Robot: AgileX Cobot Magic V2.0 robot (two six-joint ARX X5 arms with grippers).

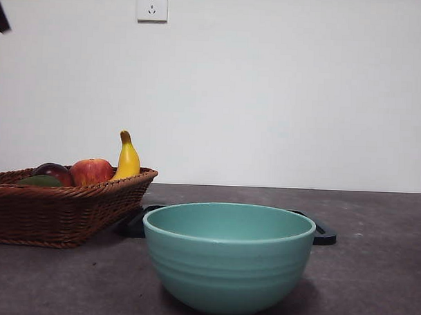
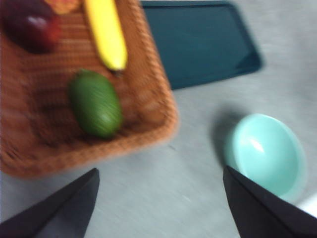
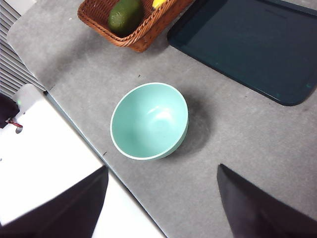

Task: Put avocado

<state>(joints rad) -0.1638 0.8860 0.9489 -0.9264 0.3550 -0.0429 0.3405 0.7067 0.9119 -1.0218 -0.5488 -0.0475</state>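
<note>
Grey tabletop (image 1: 372, 274) under a white wall carries one wicker basket (image 1: 63, 211), one teal bowl (image 1: 228, 258) and one dark tray (image 3: 247, 44). One avocado (image 2: 95, 104) lies in the basket at the left wrist frame's centre-left, long axis roughly vertical, ahead of the left tool (image 2: 161, 198), wide open and empty, the nearer arm. The right tool (image 3: 163, 198), also open and empty, hangs short of the bowl.

A woven basket (image 1: 53, 211) sits on the grey desk (image 1: 372, 274), holding a yellow banana (image 1: 127, 159), a red-yellow apple (image 1: 91, 171) and a dark red-purple fruit (image 1: 53, 171). Just beside the basket lies a dark flat tray (image 3: 247, 44). A pale teal bowl (image 1: 228, 258) stands upright near both, apart from the basket.
</note>
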